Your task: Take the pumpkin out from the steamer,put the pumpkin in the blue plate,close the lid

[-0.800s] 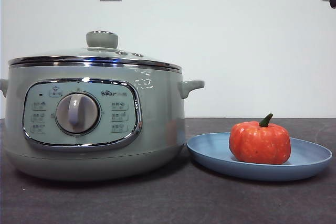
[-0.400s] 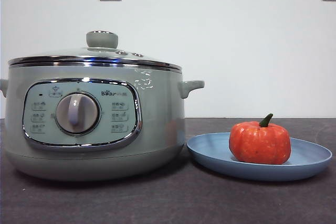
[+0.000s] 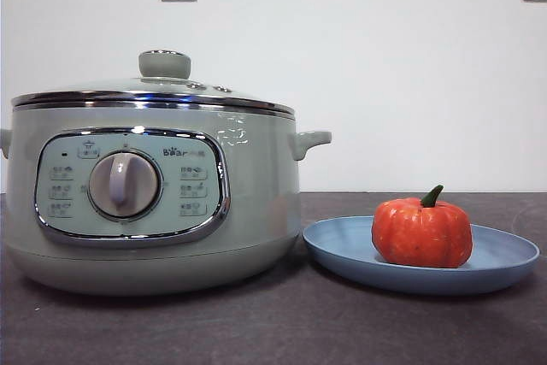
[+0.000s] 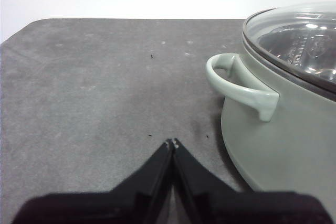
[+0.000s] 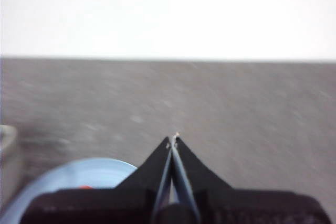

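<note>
- pumpkin (image 3: 421, 233) sits upright on blue plate (image 3: 504, 261), just beside steamer (image 3: 154, 203)
- lid (image 3: 154, 91) sits closed on steamer
- left gripper (image 4: 171, 143) pressed together, empty, near steamer handle
- right gripper (image 5: 174, 139) pressed together, empty, above the plate's edge

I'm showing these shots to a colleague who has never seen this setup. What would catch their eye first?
Probably the big sage-green steamer filling one side of the front view, its glass lid seated on the rim. Next, the orange pumpkin sitting in the blue plate beside it. The left gripper and right gripper are both shut and hold nothing.
</note>
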Controlling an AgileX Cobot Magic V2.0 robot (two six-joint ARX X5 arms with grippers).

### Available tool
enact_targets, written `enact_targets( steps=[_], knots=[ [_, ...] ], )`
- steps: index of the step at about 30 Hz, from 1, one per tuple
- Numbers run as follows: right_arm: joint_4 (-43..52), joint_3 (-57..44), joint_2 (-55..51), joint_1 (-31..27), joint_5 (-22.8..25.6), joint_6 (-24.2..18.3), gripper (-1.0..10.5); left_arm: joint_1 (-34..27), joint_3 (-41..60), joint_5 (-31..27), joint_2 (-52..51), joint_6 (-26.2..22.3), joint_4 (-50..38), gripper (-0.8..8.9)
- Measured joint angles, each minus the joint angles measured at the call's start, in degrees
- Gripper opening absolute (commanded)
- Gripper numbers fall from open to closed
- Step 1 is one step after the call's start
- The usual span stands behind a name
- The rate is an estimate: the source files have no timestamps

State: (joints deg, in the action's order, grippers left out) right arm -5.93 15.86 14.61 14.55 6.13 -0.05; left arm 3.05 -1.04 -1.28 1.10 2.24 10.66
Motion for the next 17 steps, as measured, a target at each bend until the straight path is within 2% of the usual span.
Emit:
enact_targets(
  steps=[3,6,11,17],
  knots=[
    [5.99,-6.25,-4.48,-3.04,-7.52,-0.9,-0.2,0.0,0.0,0.0,0.0,0.0,0.0,-0.03],
    [5.99,-10.08,-7.78,-4.98,-11.65,-1.36,-0.2,0.0,0.0,0.0,0.0,0.0,0.0,-0.03],
    [6.03,-14.29,-12.02,-6.38,-12.15,-2.14,-0.2,0.0,0.0,0.0,0.0,0.0,0.0,-0.03],
    [-0.94,-14.95,-14.38,-6.64,-12.11,-2.58,-0.2,0.0,0.0,0.0,0.0,0.22,0.0,-0.03]
  ],
)
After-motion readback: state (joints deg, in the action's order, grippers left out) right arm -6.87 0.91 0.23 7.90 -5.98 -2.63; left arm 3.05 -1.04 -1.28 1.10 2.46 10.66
